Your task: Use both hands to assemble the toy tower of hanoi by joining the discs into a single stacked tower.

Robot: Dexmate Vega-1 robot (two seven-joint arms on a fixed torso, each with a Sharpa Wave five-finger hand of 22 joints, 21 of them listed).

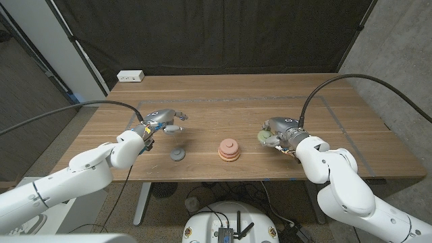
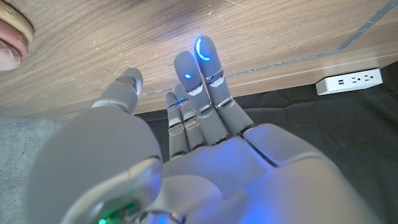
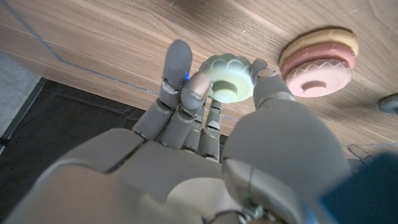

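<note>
A stack of three discs, two pink on one tan (image 1: 229, 149) (image 3: 318, 60), sits at the table's front middle. A small grey disc (image 1: 177, 154) (image 3: 390, 103) lies alone to its left. My right hand (image 1: 277, 132) (image 3: 214, 112) hovers right of the stack and pinches a pale green disc (image 1: 262, 136) (image 3: 229, 78) between thumb and fingers. My left hand (image 1: 162, 121) (image 2: 186, 93) hangs above the table behind the grey disc, fingers stretched out and holding nothing. The stack's edge (image 2: 12, 34) shows in the left wrist view.
A white power strip (image 1: 130, 76) (image 2: 349, 81) lies at the table's far left corner. A taped outline (image 1: 351, 128) marks the wood. A black curtain hangs behind the table.
</note>
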